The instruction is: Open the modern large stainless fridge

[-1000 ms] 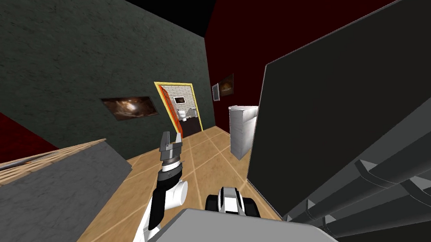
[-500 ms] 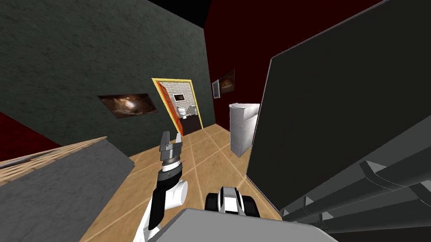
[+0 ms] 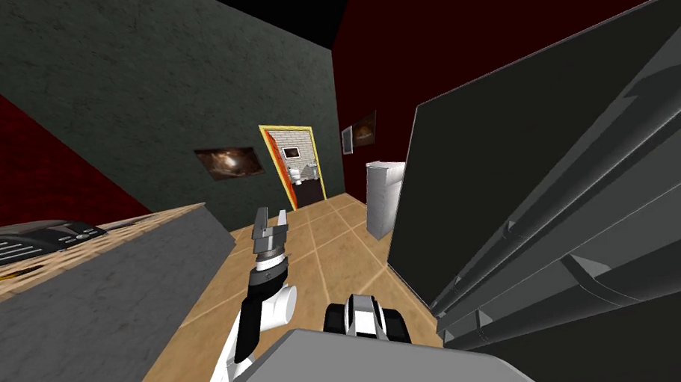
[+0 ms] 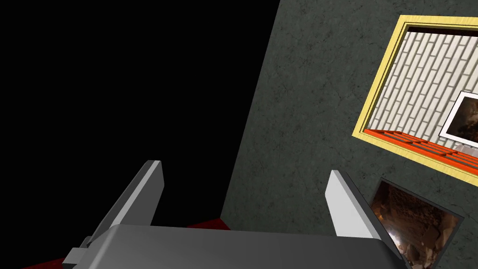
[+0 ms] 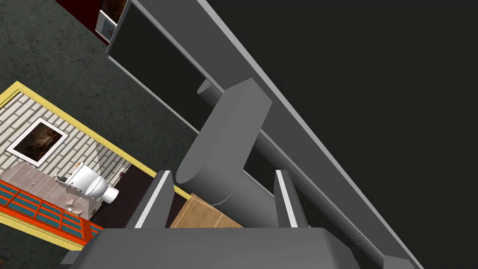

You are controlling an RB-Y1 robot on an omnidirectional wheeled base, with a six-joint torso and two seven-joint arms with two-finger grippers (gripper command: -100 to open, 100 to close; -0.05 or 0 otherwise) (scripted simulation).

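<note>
With the right gripper (image 5: pixel 221 173) clenched on the handle (image 5: pixel 233 121) of the dark fridge (image 3: pixel 526 187) at my right, pull back in a smooth arc, keeping the wrist square; the left gripper (image 3: pixel 270 215) hangs released.

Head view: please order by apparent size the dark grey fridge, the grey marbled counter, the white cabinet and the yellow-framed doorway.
Largest: dark grey fridge, though it is also nearest.
Second: grey marbled counter.
Smallest: white cabinet and yellow-framed doorway look alike, so I do not rank them; the doorway stands farther away.
</note>
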